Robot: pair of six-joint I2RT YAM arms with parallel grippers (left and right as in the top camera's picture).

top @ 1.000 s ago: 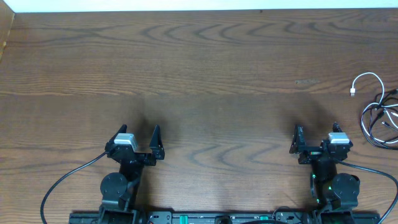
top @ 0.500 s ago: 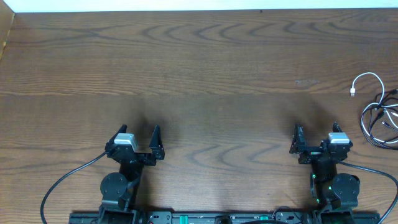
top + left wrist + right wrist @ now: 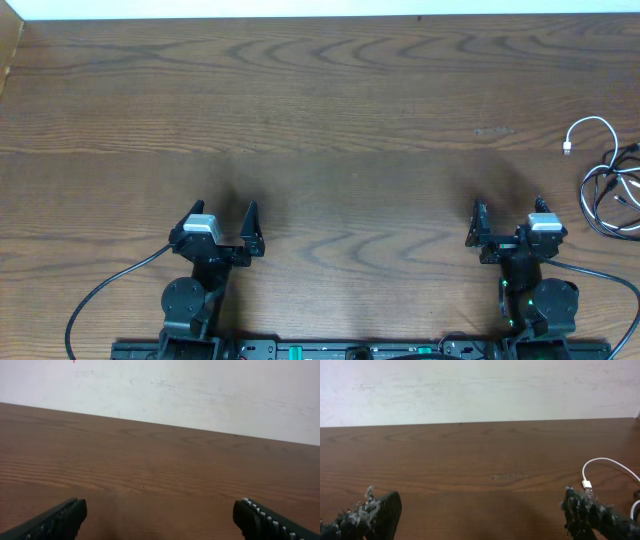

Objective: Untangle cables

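Shows the cables at the far right edge of the overhead frame, about mid-height, lying on the wooden table (image 3: pixel 320 120). Finds the white cable (image 3: pixel 592 119) arching uppermost, its small plug end (image 3: pixel 567 148) hanging at the left foot of the arc, and the black cable (image 3: pixel 606 200) looped just below, partly cut off by the frame edge. Cannot tell from above whether crossed or merely touching near that edge. Catches the white cable (image 3: pixel 609 459) also at the lower right of the right wrist view, curving up from its plug end (image 3: pixel 586 484), just beyond the right-hand finger. Puts the right gripper (image 3: pixel 508 212) at the lower right of the overhead frame, near the cables but apart from them, jaws spread wide and holding nothing. Puts the left gripper (image 3: pixel 220 214) at the lower left, well apart from the cables, likewise spread wide with nothing between the jaws. Shows, in the left wrist view, brown wood grain between two dark fingertips (image 3: pixel 65 515), with a white wall (image 3: pixel 200 390) beyond the table's far edge. Gives the same pale wall across the top of the right wrist view, above dark fingers (image 3: pixel 375 515) flecked with pale residue.
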